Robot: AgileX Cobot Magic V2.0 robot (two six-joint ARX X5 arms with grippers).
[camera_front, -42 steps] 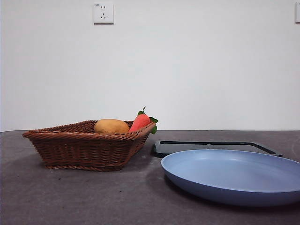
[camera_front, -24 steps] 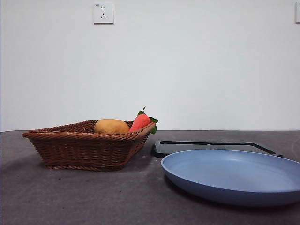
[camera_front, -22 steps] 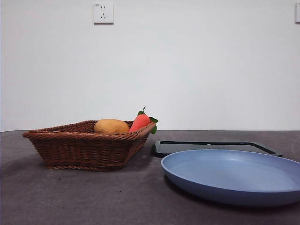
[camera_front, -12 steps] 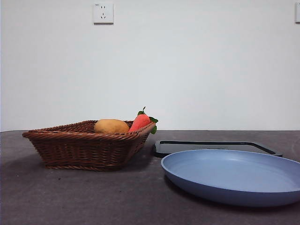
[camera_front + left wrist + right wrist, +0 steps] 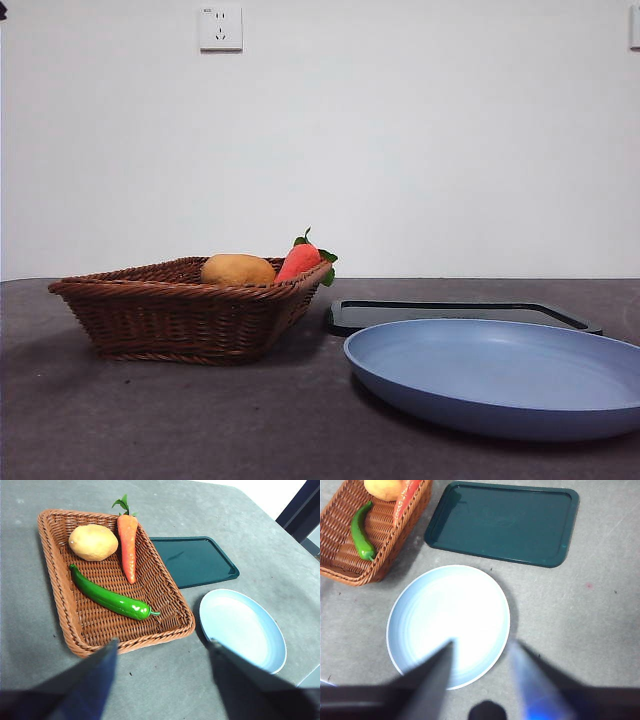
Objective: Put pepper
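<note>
Nothing on the tabletop (image 5: 200,420) has moved in the last moments; only a dark arm tip now shows top left. The pepper (image 5: 107,597) lies untouched in the basket (image 5: 52,570). Both hands, left hand (image 5: 162,652) and right hand (image 5: 480,655), hover wide and empty, so picking hasn't begun.

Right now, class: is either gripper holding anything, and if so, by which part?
Nothing is held. The left gripper and right gripper are both open and empty; the pepper lies untouched in the basket.

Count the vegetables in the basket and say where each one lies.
3. The pepper lies along the middle of the basket. The potato sits at one end. The carrot lies beside the potato, along the wall nearest the tray.
</note>
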